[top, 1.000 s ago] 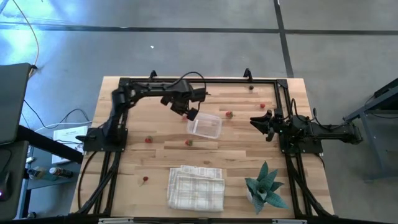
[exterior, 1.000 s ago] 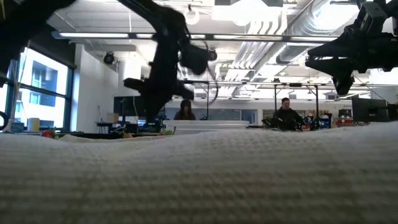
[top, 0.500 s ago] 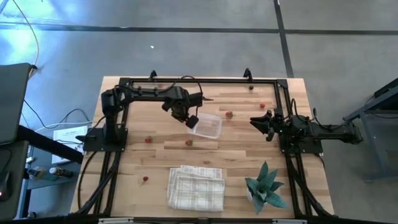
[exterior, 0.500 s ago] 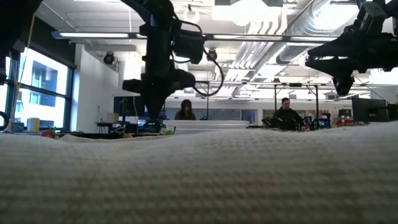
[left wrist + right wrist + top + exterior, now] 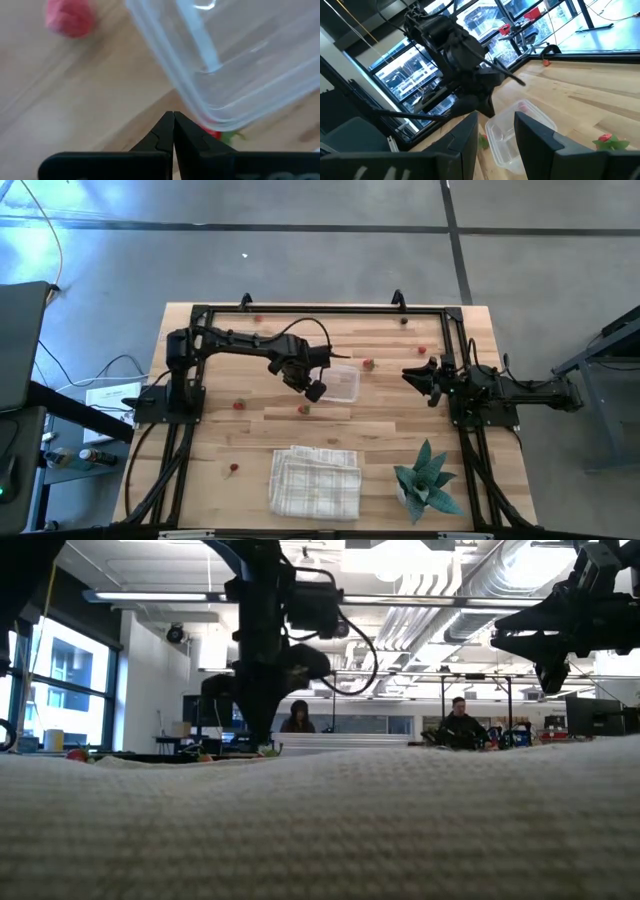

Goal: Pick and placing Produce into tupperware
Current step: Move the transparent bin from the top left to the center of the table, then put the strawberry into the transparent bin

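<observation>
Fingers of the left hand point(image 5: 314, 390) are pressed together with nothing between them, low at the near-left corner of the tupperware point(image 5: 341, 382), which lies on the tabletop point(image 5: 230, 435) just beyond the tips. One red piece of produce point(image 5: 214, 133) shows right under the container's edge beside the fingertips; another point(image 5: 304, 409) lies near on the wood. Right hand point(image 5: 411, 374) waits at the table's right side, its fingers apart and holding nothing. A folded cloth point(image 5: 315, 482) lies toward the front.

Open-plan lab — exposed ducts point(image 5: 470, 585), workbenches point(image 5: 480, 745).
</observation>
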Motion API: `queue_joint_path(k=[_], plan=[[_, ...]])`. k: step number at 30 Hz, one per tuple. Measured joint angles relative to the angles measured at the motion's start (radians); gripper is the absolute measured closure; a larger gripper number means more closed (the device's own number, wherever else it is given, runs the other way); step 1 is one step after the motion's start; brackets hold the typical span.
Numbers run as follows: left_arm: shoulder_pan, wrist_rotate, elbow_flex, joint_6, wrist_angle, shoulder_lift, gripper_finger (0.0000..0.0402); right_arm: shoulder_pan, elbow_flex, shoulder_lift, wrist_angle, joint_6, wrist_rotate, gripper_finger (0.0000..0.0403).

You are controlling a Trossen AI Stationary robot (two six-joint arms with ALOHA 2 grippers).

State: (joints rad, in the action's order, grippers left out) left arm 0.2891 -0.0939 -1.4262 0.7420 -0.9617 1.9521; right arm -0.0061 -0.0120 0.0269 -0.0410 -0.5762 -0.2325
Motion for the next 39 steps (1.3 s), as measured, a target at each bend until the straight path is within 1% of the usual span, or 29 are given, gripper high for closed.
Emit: queue_joint_path(k=[3, 7, 11, 14, 17, 24, 30, 33, 36, 39], plan=[[-0.012, -0.020, 0.000, 0.007, 0.023, 0.012, 0.0402, 0.000, 0.000, 0.000, 0.000, 0.000, 0.000, 0.0286], [-0.030, -0.022, -0.001, 0.030, 0.065, 0.010, 0.0402, 0.000, 0.000, 0.000, 0.000, 0.000, 0.000, 0.0286], [-0.028, -0.018, -0.001, 0.049, 0.046, 0.010, 0.0402, 0.000, 0.000, 0.000, 0.000, 0.000, 0.000, 0.0286], [-0.028, 0.013, -0.001, 0.051, 0.020, 0.010, 0.0402, 0.000, 0.000, 0.000, 0.000, 0.000, 0.001, 0.0286], [-0.027, 0.019, -0.001, 0.051, -0.002, -0.004, 0.0402, 0.000, 0.000, 0.000, 0.000, 0.000, 0.005, 0.0286], [-0.028, 0.042, -0.001, 0.052, -0.064, -0.119, 0.0402, 0.000, 0.000, 0.000, 0.000, 0.000, 0.005, 0.0286], [-0.004, 0.145, -0.001, 0.076, -0.112, -0.264, 0.0402, 0.000, 0.000, 0.000, 0.000, 0.001, 0.006, 0.0286], [0.028, 0.198, -0.009, 0.086, -0.100, -0.336, 0.0402, 0.000, 0.000, 0.000, 0.000, 0.015, 0.007, 0.0286], [0.073, 0.254, -0.047, 0.075, -0.095, -0.376, 0.0402, 0.000, 0.000, 0.000, 0.000, 0.016, 0.008, 0.0286], [0.136, 0.271, -0.113, -0.015, -0.093, -0.383, 0.0401, 0.000, 0.000, -0.001, 0.000, 0.016, 0.008, 0.0286]])
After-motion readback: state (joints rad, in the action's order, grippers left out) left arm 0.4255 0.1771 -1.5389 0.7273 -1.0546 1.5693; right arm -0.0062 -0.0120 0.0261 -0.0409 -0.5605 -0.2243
